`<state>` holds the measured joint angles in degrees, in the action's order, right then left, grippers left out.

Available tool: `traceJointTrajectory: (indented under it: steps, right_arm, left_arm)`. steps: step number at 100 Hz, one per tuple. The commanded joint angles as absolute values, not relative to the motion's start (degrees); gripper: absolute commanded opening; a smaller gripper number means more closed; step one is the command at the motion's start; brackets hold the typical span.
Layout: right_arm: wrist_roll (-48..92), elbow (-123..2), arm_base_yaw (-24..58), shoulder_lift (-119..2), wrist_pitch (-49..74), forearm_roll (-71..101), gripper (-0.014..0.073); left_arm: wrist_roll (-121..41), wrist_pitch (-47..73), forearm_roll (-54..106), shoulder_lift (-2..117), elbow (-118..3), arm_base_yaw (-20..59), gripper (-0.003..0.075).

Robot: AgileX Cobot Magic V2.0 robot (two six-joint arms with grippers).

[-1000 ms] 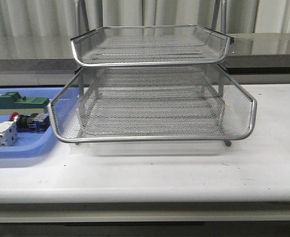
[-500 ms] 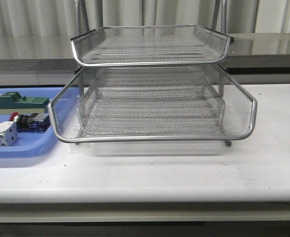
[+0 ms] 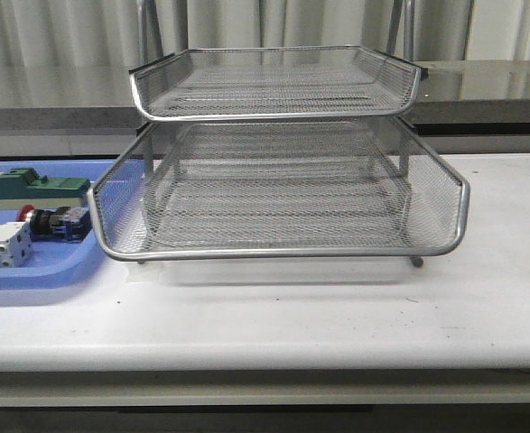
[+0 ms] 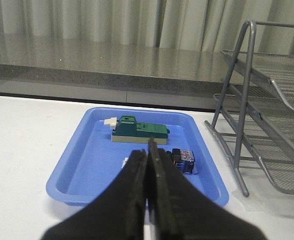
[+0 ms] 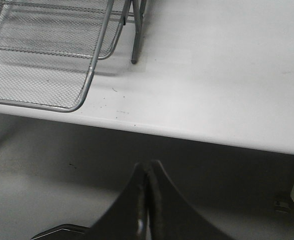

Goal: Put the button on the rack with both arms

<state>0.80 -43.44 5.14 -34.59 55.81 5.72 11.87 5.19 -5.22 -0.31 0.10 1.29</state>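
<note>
Button (image 3: 55,222) lies on its side in the blue tray (image 3: 30,272) at the table's left, red cap pointing left, between the green block (image 3: 39,188) behind and the white block (image 3: 1,245) in front; nothing holds it. The rack (image 3: 283,194) sits just right of the tray, so your carry looks short. Left gripper (image 4: 148,157) is pressed closed and empty, aimed at the tray. Right gripper (image 5: 145,170) is closed too, off the table's near edge. Open the left before reaching.

Both claws empty — left claw (image 4: 148,162) closed, right claw (image 5: 147,180) too (fingers pressed together).
</note>
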Motion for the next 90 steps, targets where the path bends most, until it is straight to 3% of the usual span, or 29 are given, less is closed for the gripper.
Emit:
traceJointTrajectory:
  steps: [1,90]
  right_arm:
    - [0.86,-45.37,4.86,-34.65,53.09,5.51,-0.0071]
    - [0.86,-45.37,4.86,-34.65,53.09,5.51,-0.0071]
  left_arm:
    - [12.29,0.72,-4.97,-2.04,2.62,1.18,-0.002]
    - [12.29,0.0,-4.86,-1.17,-1.63,1.18,-0.002]
